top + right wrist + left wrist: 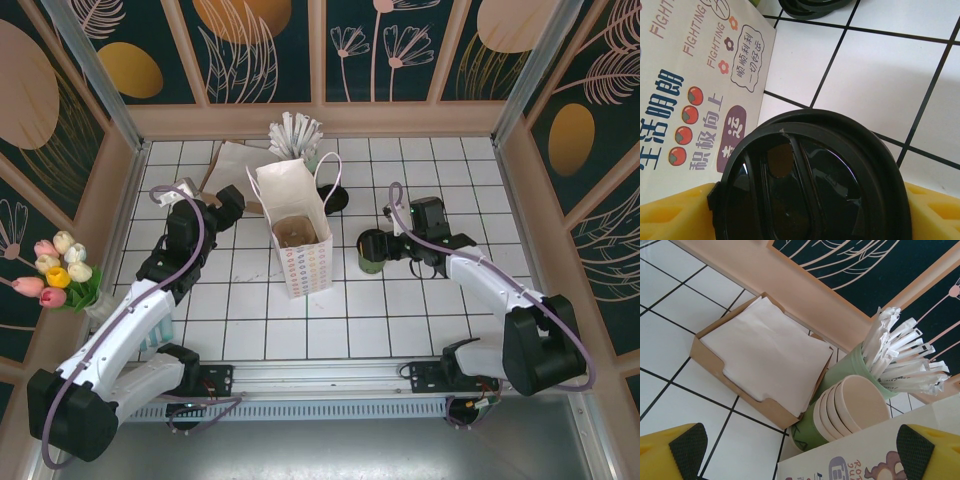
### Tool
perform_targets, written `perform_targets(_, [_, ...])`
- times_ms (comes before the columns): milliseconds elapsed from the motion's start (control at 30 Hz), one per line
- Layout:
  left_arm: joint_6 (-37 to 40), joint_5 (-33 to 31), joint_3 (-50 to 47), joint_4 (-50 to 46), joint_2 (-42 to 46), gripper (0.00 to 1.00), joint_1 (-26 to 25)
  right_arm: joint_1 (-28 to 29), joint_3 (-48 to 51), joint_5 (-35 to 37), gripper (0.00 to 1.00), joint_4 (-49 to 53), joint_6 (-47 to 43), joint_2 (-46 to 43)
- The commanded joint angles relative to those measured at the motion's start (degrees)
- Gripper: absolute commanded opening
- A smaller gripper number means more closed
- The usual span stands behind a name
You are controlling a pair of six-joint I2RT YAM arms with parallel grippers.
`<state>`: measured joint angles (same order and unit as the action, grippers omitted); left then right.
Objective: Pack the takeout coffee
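The takeout coffee (372, 256) is a small dark green cup with a black lid (810, 185), standing on the tiles just right of the white paper bag (300, 245). My right gripper (378, 246) reaches it from the right, with a yellow finger (675, 215) on either side of the lid. Whether the fingers press on the cup cannot be made out. The bag stands upright and open, with a brown carrier (295, 232) inside. My left gripper (230, 205) hangs open and empty at the bag's left rear corner, its fingers (687, 445) spread wide.
A mint holder of wrapped straws (850, 365) stands behind the bag, with stacked cups (855, 400) standing beside it. Left of it is a brown box of napkins (760, 350). Black lids (333, 200) lie behind the bag, and tulips (60, 270) stand at the left wall.
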<state>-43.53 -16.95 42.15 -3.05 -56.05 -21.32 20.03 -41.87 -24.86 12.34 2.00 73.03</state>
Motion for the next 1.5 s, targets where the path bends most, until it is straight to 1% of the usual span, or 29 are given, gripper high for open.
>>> perform_targets(0, [0.07, -0.89, -0.64, 0.94, 1.45, 0.99, 0.08, 0.42, 0.72, 0.32, 0.80, 1.01, -1.29, -0.72])
perform_targets(267, [0.27, -1.66, -1.13, 1.37, 2.09, 0.98, 0.12, 0.45, -0.28, 1.35, 0.87, 2.71, -1.86, -2.05])
perform_targets(533, [-0.32, -2.85, -1.33, 0.95, 2.39, 0.98, 0.14, 0.44, -1.28, 2.66, 0.99, 4.53, -1.92, -2.66])
perform_targets(933, [-1.25, -3.35, -1.84, 1.41, 2.53, 0.98, 0.08, 0.41, -4.16, 6.42, 0.99, 8.20, -0.38, -3.75])
perform_targets(1033, [-1.61, -3.66, -2.13, 1.47, 2.66, 0.98, 0.14, 0.44, -5.22, 8.46, 0.99, 9.63, 0.56, -3.75])
perform_targets(1133, [-1.62, -4.02, -2.16, 1.21, 2.79, 0.98, 0.12, 0.48, -9.02, 10.23, 0.99, 13.84, 3.66, -2.74])
perform_targets(1300, [-2.18, -5.42, -2.07, 0.00, 2.82, 0.99, 0.14, 1.15, -19.42, 15.39, 0.99, 27.70, 15.35, 3.06])
perform_targets(1367, [-2.36, -5.81, -2.14, -0.38, 2.84, 0.98, 0.10, 1.98, -22.77, 16.31, 0.99, 32.58, 17.03, 5.38])
perform_targets(1467, [-2.66, -6.37, -2.01, -1.19, 2.75, 0.98, 0.14, 4.14, -27.45, 15.67, 0.99, 38.06, 18.36, 8.33])
